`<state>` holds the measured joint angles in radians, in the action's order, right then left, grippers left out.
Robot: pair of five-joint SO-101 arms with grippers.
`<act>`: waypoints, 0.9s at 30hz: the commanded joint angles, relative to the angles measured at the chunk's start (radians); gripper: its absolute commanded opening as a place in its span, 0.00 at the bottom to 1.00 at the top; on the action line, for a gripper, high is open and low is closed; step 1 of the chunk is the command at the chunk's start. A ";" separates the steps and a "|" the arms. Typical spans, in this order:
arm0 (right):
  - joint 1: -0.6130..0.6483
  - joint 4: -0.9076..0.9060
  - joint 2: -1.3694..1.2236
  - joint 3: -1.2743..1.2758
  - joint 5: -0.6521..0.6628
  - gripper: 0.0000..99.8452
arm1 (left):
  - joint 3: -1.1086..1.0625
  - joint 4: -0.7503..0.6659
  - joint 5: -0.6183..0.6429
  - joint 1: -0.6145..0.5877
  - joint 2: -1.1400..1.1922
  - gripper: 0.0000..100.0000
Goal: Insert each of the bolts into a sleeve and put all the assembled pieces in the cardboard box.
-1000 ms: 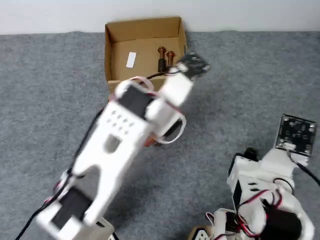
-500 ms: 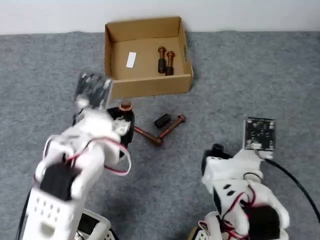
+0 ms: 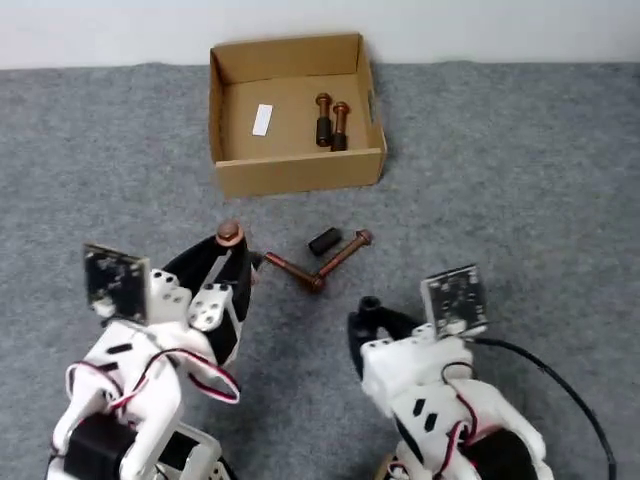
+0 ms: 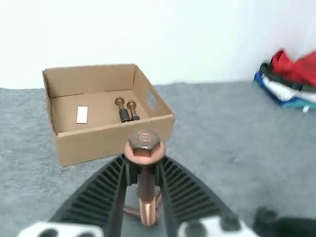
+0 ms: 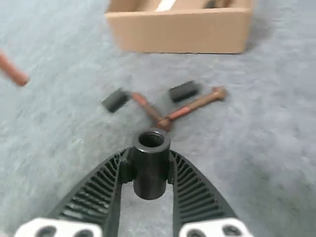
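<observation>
The cardboard box (image 3: 232, 108) stands at the far middle with two bolt-in-sleeve pieces (image 3: 331, 120) lying inside. At the near left, my left gripper (image 3: 230, 252) is shut on a copper bolt (image 4: 143, 173) held head up. My right gripper (image 3: 370, 318) at the near right is shut on a black sleeve (image 5: 150, 165) with its hole facing up. Between the arms and the box, two loose bolts (image 3: 343, 253) (image 3: 290, 270) lie touching in a V beside a loose sleeve (image 3: 324, 241). The right wrist view shows a second loose sleeve (image 5: 115, 100).
Grey carpet (image 3: 520, 180) covers the table, with free room on both sides of the box. A white label (image 3: 262, 120) lies in the box. A pile of clothes (image 4: 289, 81) sits far off against the white wall.
My left arm has moved left and up, carrying the bolt. My right arm has shifted left toward the middle with the sleeve.
</observation>
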<state>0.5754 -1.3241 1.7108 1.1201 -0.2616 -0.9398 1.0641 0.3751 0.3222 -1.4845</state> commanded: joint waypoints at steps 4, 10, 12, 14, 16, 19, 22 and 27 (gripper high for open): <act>0.157 0.094 0.022 0.025 0.133 0.01 | 0.012 -0.035 0.075 0.043 -0.064 0.00; 0.206 0.183 0.022 0.051 0.296 0.01 | 0.012 -0.032 0.161 0.198 -0.103 0.00; 0.222 0.208 0.022 0.051 0.330 0.01 | 0.008 -0.034 0.166 0.213 -0.103 0.00; 0.245 0.211 0.022 0.052 0.354 0.01 | 0.008 -0.034 0.169 0.216 -0.103 0.00; 0.262 0.209 0.022 0.052 0.361 0.01 | 0.008 -0.034 0.169 0.216 -0.103 0.00; 0.263 0.209 0.022 0.051 0.362 0.01 | 0.005 -0.034 0.170 0.221 -0.103 0.00; 0.263 0.211 0.022 0.051 0.364 0.01 | 0.004 -0.032 0.170 0.252 -0.103 0.00; 0.263 0.211 0.024 0.048 0.364 0.01 | -0.025 -0.020 0.170 0.265 -0.103 0.00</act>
<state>0.8286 -1.1400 1.7261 1.1830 0.0913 -0.9659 1.0641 0.5393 0.5785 -1.5873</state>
